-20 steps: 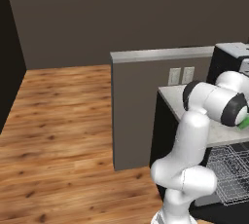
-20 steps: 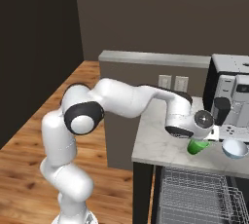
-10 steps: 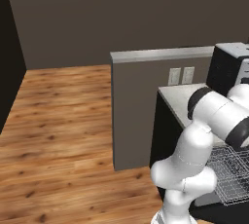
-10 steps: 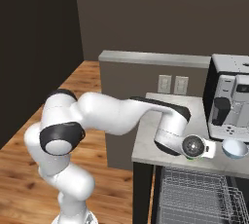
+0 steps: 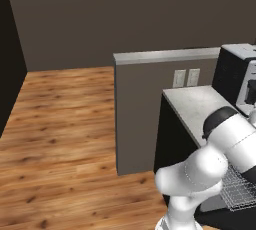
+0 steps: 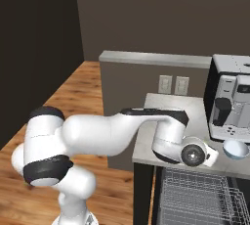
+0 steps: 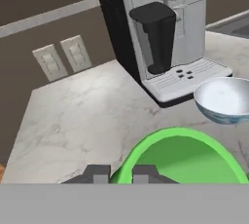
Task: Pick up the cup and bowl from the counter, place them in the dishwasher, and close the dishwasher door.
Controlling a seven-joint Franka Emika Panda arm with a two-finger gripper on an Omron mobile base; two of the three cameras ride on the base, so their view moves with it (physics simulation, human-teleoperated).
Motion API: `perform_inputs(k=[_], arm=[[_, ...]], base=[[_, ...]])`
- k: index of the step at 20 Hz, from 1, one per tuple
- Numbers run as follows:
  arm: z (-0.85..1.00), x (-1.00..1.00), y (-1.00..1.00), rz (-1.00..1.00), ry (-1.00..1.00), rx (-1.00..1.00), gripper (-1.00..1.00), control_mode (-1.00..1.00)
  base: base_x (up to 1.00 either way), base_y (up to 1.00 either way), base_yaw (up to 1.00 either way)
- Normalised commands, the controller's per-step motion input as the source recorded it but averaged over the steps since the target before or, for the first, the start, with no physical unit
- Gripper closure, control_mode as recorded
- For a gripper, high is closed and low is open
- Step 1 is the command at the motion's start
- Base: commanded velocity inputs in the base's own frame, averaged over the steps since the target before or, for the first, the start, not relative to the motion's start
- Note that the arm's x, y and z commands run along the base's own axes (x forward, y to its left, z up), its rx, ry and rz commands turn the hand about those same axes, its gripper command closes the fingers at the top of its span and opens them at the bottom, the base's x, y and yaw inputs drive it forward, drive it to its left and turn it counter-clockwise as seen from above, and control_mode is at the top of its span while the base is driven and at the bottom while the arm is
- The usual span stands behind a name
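Note:
In the hand view the green cup (image 7: 180,157) fills the lower middle, and my gripper (image 7: 121,173) is shut on its near rim, one finger tip inside and one outside. I cannot tell whether the cup stands on the counter (image 7: 92,111) or hangs just above it. The white bowl (image 7: 224,99) sits on the counter to the right of the cup, in front of the coffee machine. In the right base view my hand (image 6: 195,154) hovers at the counter's front edge beside the bowl (image 6: 235,148), above the dishwasher's wire rack (image 6: 195,199). The dishwasher door is open, partly in view below the rack.
A black-and-silver coffee machine (image 6: 232,97) stands at the back of the counter (image 5: 192,105), close behind the bowl. A grey partition wall (image 6: 141,75) with two light switches rises at the counter's far side. The rack (image 5: 239,190) sticks out below the counter.
The elbow has swung left and towards the camera in the right base view. The hand has turned at the counter's front edge with the cup in it, and now hides the cup in the right base view.

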Motion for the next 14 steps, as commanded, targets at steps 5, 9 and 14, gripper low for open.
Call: perform_inputs(k=[5, 9, 14], arm=[[0.13, -0.16, 0.0, -0.15, -0.01, 0.23, 1.0, -1.0], [0.0, -0.24, 0.0, -0.13, 0.0, 0.15, 1.0, -1.0], [-0.01, -0.29, 0.0, -0.09, -0.02, 0.14, 1.0, -1.0]], base=[[0.0, 0.0, 0.0], [0.0, 0.0, 0.0], [0.0, 0.0, 0.0]])
